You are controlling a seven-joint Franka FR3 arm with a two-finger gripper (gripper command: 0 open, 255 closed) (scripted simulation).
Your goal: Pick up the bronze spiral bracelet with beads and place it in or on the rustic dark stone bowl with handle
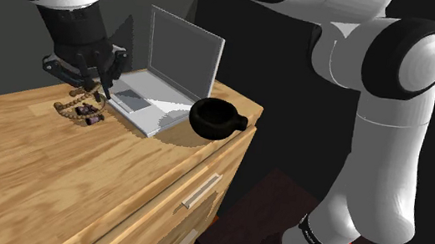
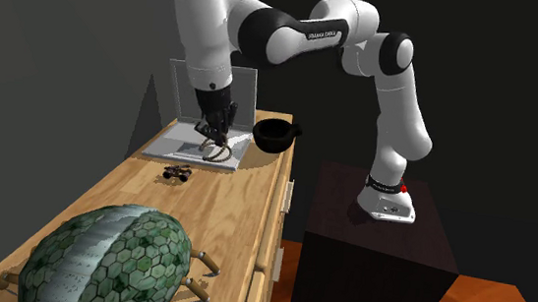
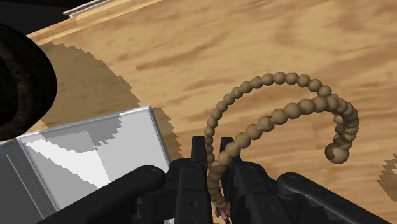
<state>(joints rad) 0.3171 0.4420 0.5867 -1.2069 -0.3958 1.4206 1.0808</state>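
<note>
My gripper (image 1: 94, 84) is shut on the bronze beaded spiral bracelet (image 3: 280, 116), whose coils curl out past the fingertips above the wooden tabletop. In the second exterior view the gripper (image 2: 214, 136) holds the bracelet (image 2: 217, 154) dangling just over the front edge of the laptop. From the shoulder view the bracelet (image 1: 68, 109) hangs below the fingers. The dark bowl with a handle (image 1: 216, 118) stands on the table corner beside the laptop, apart from the gripper. The bowl (image 2: 275, 134) is empty, and the bowl (image 3: 19, 83) also shows beyond the laptop from the hand.
An open grey laptop (image 1: 172, 61) stands at the back of the wooden dresser (image 1: 100, 179). A small dark object (image 2: 178, 174) lies on the wood near the bracelet. A large green hexagon-patterned object (image 2: 110, 261) occupies the near end. The stand (image 2: 377, 252) sits beside the dresser.
</note>
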